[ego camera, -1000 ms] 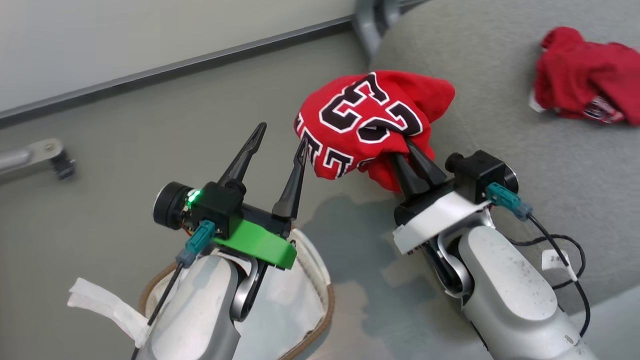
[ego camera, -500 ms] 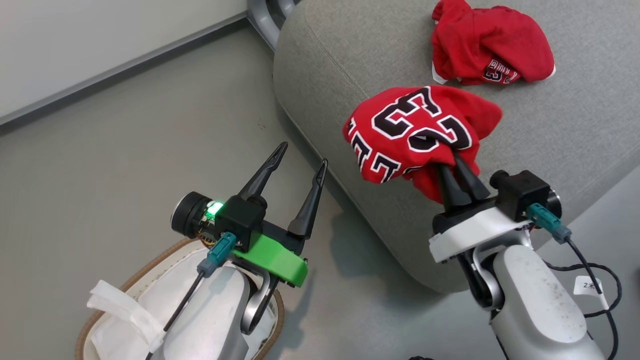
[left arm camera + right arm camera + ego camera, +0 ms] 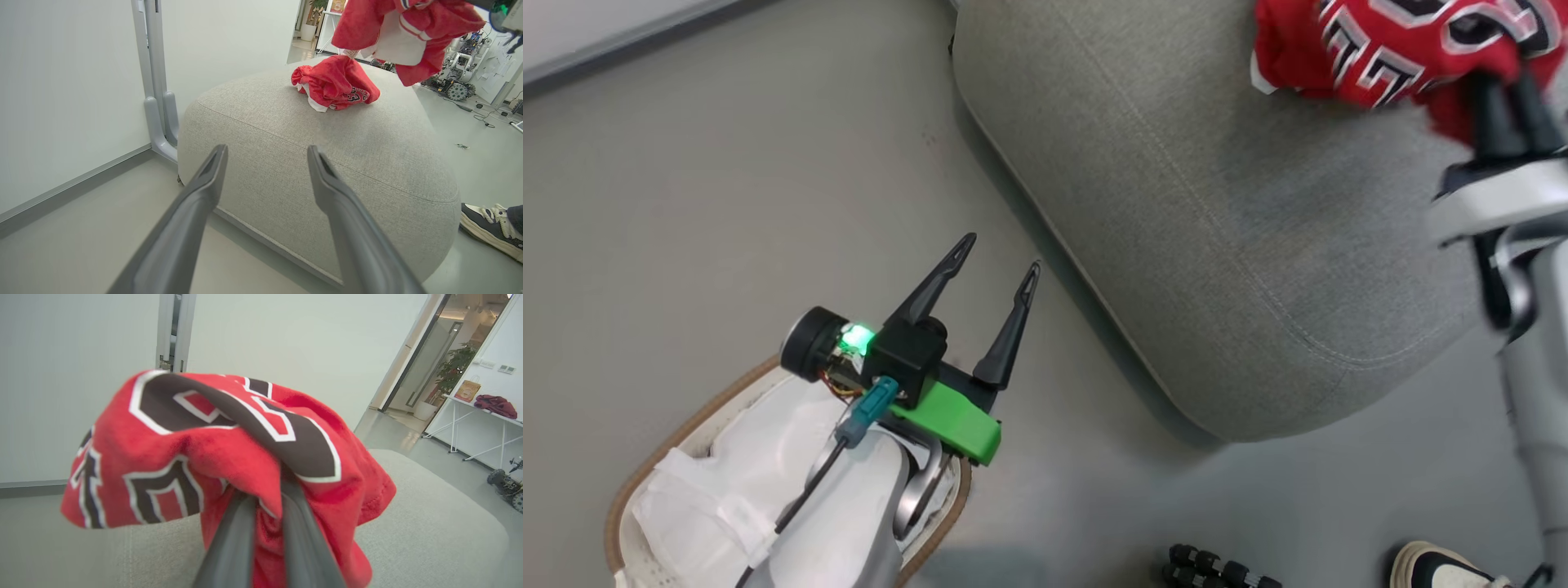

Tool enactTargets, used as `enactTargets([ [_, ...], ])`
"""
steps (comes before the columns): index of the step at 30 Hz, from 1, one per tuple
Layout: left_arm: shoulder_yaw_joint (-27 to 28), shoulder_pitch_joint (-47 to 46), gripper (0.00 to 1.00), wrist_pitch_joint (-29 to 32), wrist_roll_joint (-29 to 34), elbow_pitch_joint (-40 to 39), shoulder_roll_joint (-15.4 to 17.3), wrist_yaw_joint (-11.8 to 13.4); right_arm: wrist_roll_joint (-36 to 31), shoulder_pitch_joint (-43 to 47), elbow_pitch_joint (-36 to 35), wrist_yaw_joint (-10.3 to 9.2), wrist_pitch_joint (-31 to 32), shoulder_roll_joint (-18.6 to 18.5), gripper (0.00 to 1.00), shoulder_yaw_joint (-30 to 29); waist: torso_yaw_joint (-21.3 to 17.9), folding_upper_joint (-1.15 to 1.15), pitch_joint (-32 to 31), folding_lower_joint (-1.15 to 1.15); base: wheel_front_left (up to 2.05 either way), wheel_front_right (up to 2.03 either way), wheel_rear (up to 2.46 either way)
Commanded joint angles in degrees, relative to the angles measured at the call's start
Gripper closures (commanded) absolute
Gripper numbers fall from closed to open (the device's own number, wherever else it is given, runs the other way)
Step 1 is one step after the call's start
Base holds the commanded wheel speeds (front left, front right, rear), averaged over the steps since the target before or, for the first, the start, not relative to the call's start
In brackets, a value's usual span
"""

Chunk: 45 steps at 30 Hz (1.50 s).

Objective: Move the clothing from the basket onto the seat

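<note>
A red jersey (image 3: 1380, 45) with black-and-white lettering hangs bunched over the light-grey seat (image 3: 1217, 245), and my right gripper (image 3: 1507, 90) is shut on it. In the right wrist view the jersey (image 3: 224, 449) drapes over the closed fingers (image 3: 245, 539), hiding their tips. Red shorts (image 3: 335, 83) lie crumpled on the seat (image 3: 327, 171), just below the hanging jersey (image 3: 408, 36). My left gripper (image 3: 1001, 251) stands open and empty above the floor, between the seat and the basket (image 3: 637, 490). The basket's white liner (image 3: 743, 465) shows; my left forearm hides part of its inside.
A person's shoe (image 3: 1445, 567) stands on the floor at the lower right, near the seat's corner (image 3: 490, 230). A small black ribbed object (image 3: 1217, 572) lies beside it. A grey upright post (image 3: 157, 81) stands against the wall behind the seat.
The head camera has swung, shifting the whole picture. My right gripper has carried the jersey from the seat's edge further over the seat, close to the shorts. The left gripper stays open.
</note>
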Motion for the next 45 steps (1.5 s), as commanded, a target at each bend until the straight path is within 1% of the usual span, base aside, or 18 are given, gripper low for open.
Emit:
enactTargets([
  [1,0.14,-1.01,0.0,-0.04,0.29,0.0,1.08,-0.11,-0.71,-2.24,1.56,-0.07,-0.11,-1.27,1.0,-1.41,2.48,0.0,3.56,0.0,0.0,0.0,0.0],
  [3,0.03,-1.57,0.0,-0.04,0.35,-0.1,1.74,-0.12,-2.09,-5.24,4.06,-0.07,-0.12,-3.41,1.0,-3.4,3.42,0.0,5.04,0.0,0.0,0.0,0.0],
  [8,-0.71,-2.9,0.0,-0.04,-0.2,-0.31,3.57,-0.15,-5.75,-11.99,10.48,-0.07,-0.12,-6.98,1.0,-9.77,5.71,0.0,8.57,0.0,0.0,0.0,0.0],
  [15,-1.06,-4.71,0.0,-0.04,-0.55,-0.99,5.52,-0.15,-11.74,-18.27,18.82,-0.07,-0.12,-9.05,1.0,-19.22,8.83,0.0,13.19,0.0,0.0,0.0,0.0],
  [17,-0.92,-4.9,0.0,-0.04,-0.78,-1.04,5.86,-0.15,-13.2,-18.55,20.42,-0.07,-0.11,-8.32,1.0,-22.03,9.45,0.0,14.07,0.0,0.0,0.0,0.0],
  [18,-0.82,-4.98,0.0,-0.04,-0.86,-1.04,5.95,-0.16,-14.1,-18.23,20.85,-0.07,-0.12,-7.98,0.92,-22.83,9.67,0.0,14.38,0.0,0.0,0.0,0.0],
  [19,-0.68,-5.04,0.0,-0.04,-0.9,-0.99,6.07,-0.16,-14.96,-17.66,21.04,-0.07,-0.11,-7.45,0.61,-23.63,9.85,0.0,14.61,0.0,0.0,0.0,0.0],
  [20,-0.53,-5.04,0.0,-0.04,-0.97,-0.97,6.09,-0.16,-15.52,-16.87,21.15,-0.07,-0.11,-6.72,0.0,-24.36,10.0,0.0,14.74,0.0,0.0,0.0,0.0],
  [23,-0.16,-4.87,0.0,-0.04,-1.29,-0.86,5.91,-0.16,-15.81,-14.35,20.26,-0.07,-0.12,-4.95,0.0,-26.61,10.26,0.0,14.67,0.0,0.0,0.0,0.0],
  [26,0.49,-4.69,0.0,-0.04,-1.39,-0.7,5.61,-0.16,-15.47,-10.74,17.93,-0.07,-0.11,-2.22,0.0,-27.98,10.3,0.0,13.97,0.0,0.0,0.0,0.0],
  [30,2.1,-4.02,0.0,-0.04,-1.4,-0.54,5.12,-0.16,-14.14,-5.33,13.89,-0.07,-0.12,0.63,0.0,-28.02,10.18,0.0,12.55,0.0,0.0,0.0,0.0],
  [35,4.71,-2.77,0.0,-0.04,-0.6,-0.18,4.56,0.36,-11.45,1.53,7.81,-0.07,-0.11,3.94,0.0,-24.84,10.39,0.0,10.06,0.0,0.0,0.0,0.0],
  [37,6.33,-2.11,0.0,-0.04,-0.4,-0.17,4.35,0.67,-9.62,3.96,5.91,-0.07,-0.12,4.65,0.0,-22.92,10.7,0.0,8.92,0.0,0.0,0.0,0.0],
  [39,7.68,-1.41,0.0,-0.04,-0.19,-0.36,4.1,0.85,-8.27,6.12,4.19,-0.07,-0.11,6.06,0.0,-21.27,11.27,0.0,7.7,0.0,0.0,0.0,0.0],
  [43,10.68,0.17,0.0,-0.04,0.45,-0.65,3.45,1.25,-5.74,8.64,1.52,-0.07,-0.11,6.73,0.0,-17.13,13.24,0.0,5.44,0.0,0.0,0.0,0.0],
  [45,12.5,1.06,0.0,-0.04,0.53,-0.51,3.09,1.36,-5.1,9.51,0.11,-0.07,-0.11,7.94,0.0,-14.56,14.22,0.0,4.44,0.0,0.0,0.0,0.0],
])
